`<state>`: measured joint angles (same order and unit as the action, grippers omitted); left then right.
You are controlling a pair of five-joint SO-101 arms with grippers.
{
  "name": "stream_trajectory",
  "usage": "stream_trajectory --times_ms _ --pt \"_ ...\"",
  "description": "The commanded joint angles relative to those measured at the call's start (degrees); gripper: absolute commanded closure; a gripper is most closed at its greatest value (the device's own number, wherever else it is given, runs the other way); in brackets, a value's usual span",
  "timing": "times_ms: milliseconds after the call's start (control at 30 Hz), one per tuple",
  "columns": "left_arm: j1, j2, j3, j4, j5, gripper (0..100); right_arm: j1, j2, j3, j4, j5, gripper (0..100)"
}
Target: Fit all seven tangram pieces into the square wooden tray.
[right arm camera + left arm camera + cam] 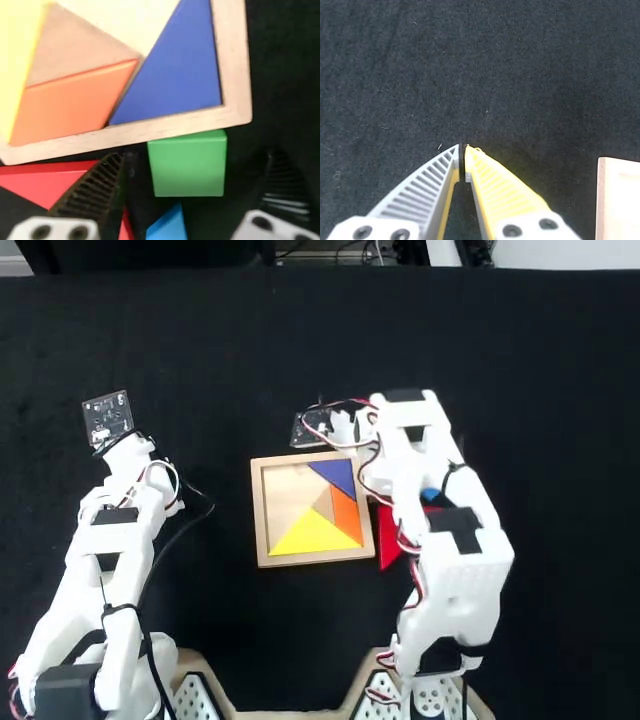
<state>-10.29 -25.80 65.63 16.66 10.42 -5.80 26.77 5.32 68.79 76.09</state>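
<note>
As the right gripper [195, 159] hangs, jaws wide and empty, astride the green square [187, 165] beside the wooden tray [231, 55], a centred squeeze looks safest.

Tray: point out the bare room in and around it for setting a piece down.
Inside the tray, the corner bordered by the yellow triangle and blue triangle is bare. The black cloth between tray and left arm is open too. Crowded: the side with the red piece, green square and right arm.
</note>
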Motion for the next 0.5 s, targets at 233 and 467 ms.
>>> stream_trajectory --times_ms 233,467 --pt "0.6 -1.8 -0.2 -1.1 -0.4 97 1.7 3.6 -6.8 0.0 0.8 83.0" --pt "0.6 -1.8 -0.2 -1.1 -0.4 97 2.9 1.4 -8.7 1.5 0.0 92.2"
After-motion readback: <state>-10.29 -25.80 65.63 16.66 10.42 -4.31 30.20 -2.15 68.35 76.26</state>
